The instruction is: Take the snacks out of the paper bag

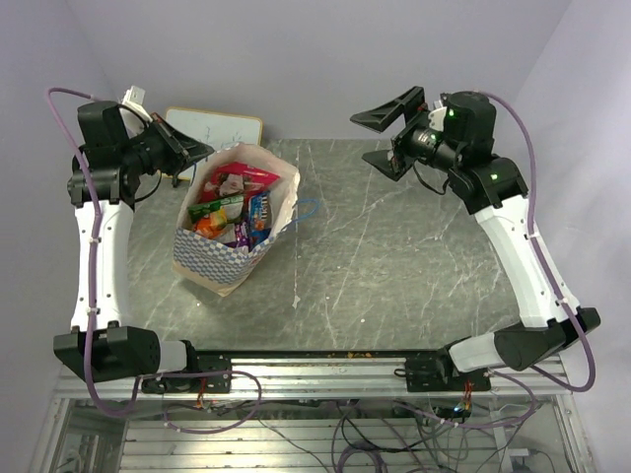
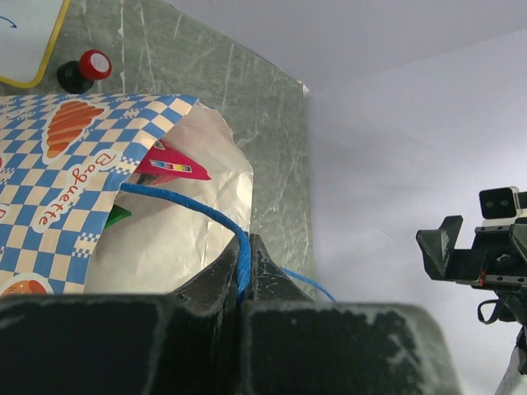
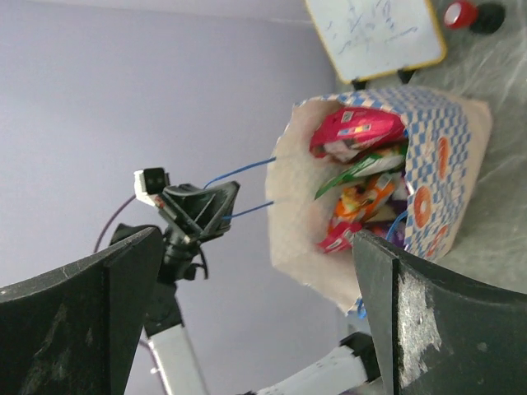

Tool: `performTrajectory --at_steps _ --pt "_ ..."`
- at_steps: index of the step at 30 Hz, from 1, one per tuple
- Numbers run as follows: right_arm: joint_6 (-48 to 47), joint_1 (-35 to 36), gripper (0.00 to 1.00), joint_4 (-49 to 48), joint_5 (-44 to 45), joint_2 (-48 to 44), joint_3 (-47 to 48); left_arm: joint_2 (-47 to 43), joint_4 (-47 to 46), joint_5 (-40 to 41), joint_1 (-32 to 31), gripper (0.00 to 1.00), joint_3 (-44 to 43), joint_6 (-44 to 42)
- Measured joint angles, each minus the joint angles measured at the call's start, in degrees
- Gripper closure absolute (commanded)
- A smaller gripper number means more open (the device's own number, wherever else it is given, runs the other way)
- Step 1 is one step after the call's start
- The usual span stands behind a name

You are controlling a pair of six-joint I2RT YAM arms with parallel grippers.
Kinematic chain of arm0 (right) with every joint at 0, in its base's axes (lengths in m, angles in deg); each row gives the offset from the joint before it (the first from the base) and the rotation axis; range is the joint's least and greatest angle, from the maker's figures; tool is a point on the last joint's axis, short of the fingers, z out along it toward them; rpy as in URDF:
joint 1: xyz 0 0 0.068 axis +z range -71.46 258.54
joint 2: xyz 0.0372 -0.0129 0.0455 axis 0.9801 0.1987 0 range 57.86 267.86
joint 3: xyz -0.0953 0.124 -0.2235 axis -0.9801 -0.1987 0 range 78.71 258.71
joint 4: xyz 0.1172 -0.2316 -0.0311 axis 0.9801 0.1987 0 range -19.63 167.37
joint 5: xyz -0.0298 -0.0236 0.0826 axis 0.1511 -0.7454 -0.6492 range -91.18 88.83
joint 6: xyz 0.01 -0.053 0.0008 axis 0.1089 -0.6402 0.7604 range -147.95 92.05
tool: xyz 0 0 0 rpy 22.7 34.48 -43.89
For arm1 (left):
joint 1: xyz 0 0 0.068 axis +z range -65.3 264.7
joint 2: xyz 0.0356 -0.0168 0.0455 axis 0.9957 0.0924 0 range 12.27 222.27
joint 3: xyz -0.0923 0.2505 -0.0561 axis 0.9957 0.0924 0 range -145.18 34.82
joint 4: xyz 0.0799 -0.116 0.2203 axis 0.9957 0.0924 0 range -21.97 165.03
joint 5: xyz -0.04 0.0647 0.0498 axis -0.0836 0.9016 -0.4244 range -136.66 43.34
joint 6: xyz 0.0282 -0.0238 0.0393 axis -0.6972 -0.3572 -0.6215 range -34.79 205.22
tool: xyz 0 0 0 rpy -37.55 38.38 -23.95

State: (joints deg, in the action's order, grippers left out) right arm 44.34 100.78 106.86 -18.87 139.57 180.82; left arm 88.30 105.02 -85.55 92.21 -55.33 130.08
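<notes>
Paper bag [image 1: 212, 258] stands upper left on the bench [image 1: 394, 256], snacks [image 1: 237, 202] heaped inside. Left arm [image 1: 104, 246] stands upright beside it, the left claw [image 1: 205, 151] pinched shut on a blue cord handle [image 2: 189, 202]. Right arm [image 1: 523, 256] stands bent at upper right, the right claw [image 1: 361, 138] spread wide, holding nothing.

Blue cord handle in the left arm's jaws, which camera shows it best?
Left wrist view: the blue cord handle runs close up into the shut jaws of the left gripper. Right wrist view shows it as two thin taut lines from the paper bag. In the top external view I cannot make it out.
</notes>
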Motion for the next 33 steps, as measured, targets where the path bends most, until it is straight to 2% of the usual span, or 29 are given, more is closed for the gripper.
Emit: performTrajectory --at_steps 4,8,14,20,26,33 --pt "4.7 -0.1 0.00 -1.6 -2.1 -0.4 -2.5 0.3 1.4 0.0 0.0 0.93 -0.6 -1.6" --pt "4.8 -1.2 0.00 -0.1 -2.0 2.3 1.0 1.1 1.4 0.0 0.0 0.93 -1.3 -1.8" --pt "-2.0 -1.4 0.00 1.4 0.3 2.2 1.9 2.8 1.4 -0.1 -0.2 0.93 -2.6 -1.4" --pt "-16.7 0.6 0.00 0.1 3.6 -4.0 -9.0 2.9 1.4 0.5 -2.0 0.93 -3.8 0.5" --pt "-30.3 2.6 0.00 -2.6 7.2 -10.8 -22.8 -0.6 1.1 4.5 -8.4 0.93 -2.4 2.4" --pt "-33.6 2.2 0.00 -5.6 10.3 -18.7 -31.5 -4.9 2.3 6.8 -13.5 0.93 0.0 1.7"
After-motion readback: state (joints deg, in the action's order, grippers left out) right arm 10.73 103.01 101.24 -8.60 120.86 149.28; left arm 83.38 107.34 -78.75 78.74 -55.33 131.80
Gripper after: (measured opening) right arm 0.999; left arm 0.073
